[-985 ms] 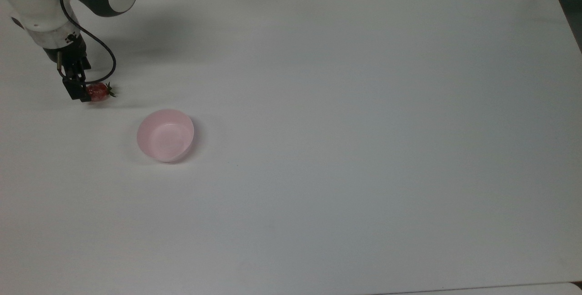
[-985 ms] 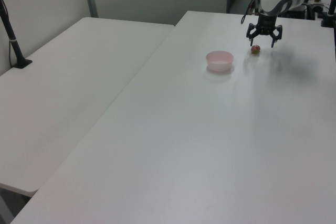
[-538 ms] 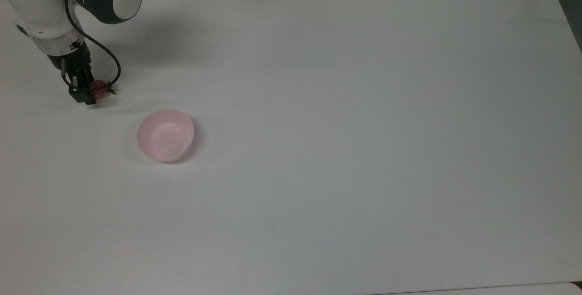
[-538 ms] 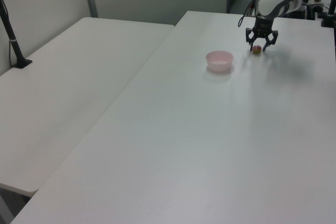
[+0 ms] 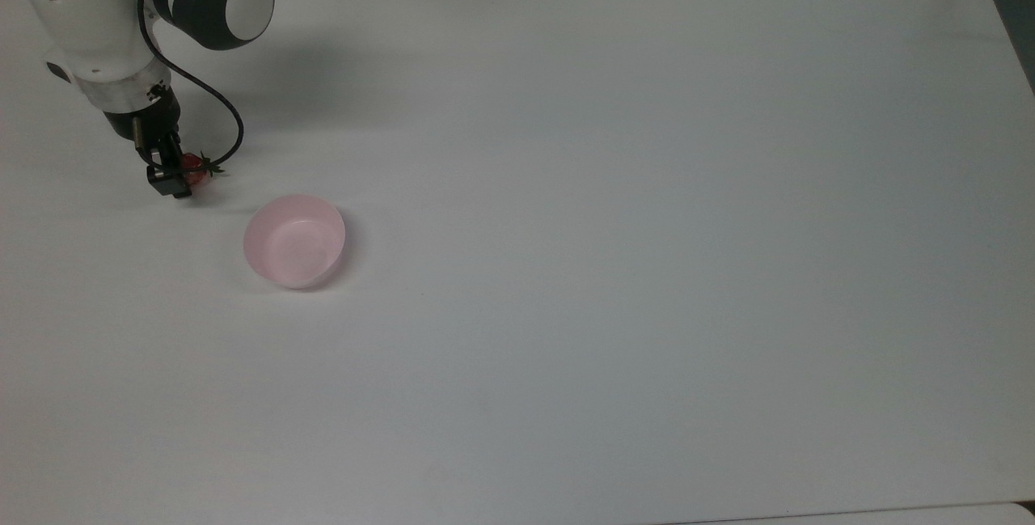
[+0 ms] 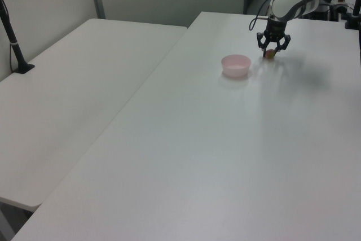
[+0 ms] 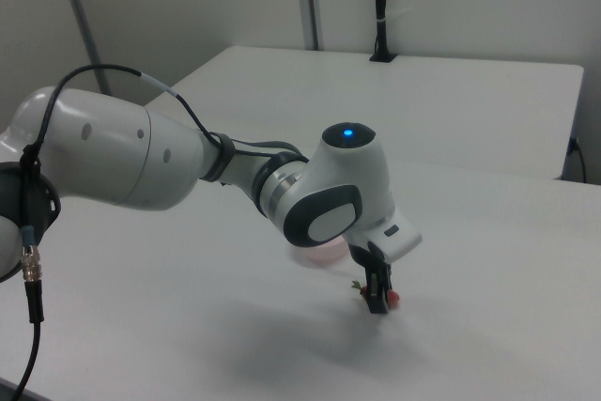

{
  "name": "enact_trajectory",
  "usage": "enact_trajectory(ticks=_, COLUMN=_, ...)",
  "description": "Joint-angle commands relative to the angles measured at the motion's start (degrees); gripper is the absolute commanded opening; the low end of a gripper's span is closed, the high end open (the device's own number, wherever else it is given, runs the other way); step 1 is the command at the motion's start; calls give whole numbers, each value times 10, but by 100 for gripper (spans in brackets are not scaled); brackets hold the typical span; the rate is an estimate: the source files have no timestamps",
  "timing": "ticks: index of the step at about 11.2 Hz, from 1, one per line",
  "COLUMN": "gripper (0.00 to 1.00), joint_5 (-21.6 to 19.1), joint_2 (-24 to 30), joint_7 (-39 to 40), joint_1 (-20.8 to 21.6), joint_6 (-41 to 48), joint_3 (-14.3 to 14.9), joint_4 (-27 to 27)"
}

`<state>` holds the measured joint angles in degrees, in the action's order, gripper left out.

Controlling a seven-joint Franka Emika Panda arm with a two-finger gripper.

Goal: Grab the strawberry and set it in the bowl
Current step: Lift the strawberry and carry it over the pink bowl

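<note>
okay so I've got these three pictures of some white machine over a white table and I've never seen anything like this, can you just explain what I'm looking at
The white and grey machine is a robot arm. At its tip is a gripper, a black claw with two fingers.

The three pictures show one moment from three cameras. The top view looks down on the table. The left view looks along the table from farther off, with the arm at the far end. The right view stands close to the arm, so the arm looks large.

Two things are on the table. One is a small pale pink bowl, which has nothing in it. The other is a small red strawberry with a green leafy cap. The gripper's fingers are closed around the strawberry, low over the table beside the bowl.
</note>
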<state>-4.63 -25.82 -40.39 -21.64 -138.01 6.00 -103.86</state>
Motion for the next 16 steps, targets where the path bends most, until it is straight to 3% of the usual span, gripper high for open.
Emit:
enact_trajectory(ticks=1, gripper=16, joint_5=-8, joint_2=21, joint_7=15, joint_1=2, joint_6=-1, joint_3=1, joint_4=10)
enact_trajectory(ticks=4, gripper=16, joint_5=-20, joint_2=45, joint_7=8, joint_1=3, joint_6=60, joint_3=-34, joint_4=54)
enact_trajectory(ticks=7, gripper=17, joint_5=-38, joint_2=45, joint_7=-10, joint_1=9, joint_6=65, joint_3=-74, joint_4=77)
enact_trajectory(ticks=11, gripper=17, joint_5=-35, joint_2=25, joint_7=-34, joint_1=62, joint_6=58, joint_3=-76, joint_4=93)
enact_trajectory(ticks=16, gripper=20, joint_5=-14, joint_2=-8, joint_7=-29, joint_1=70, joint_6=56, joint_3=-76, joint_4=98)
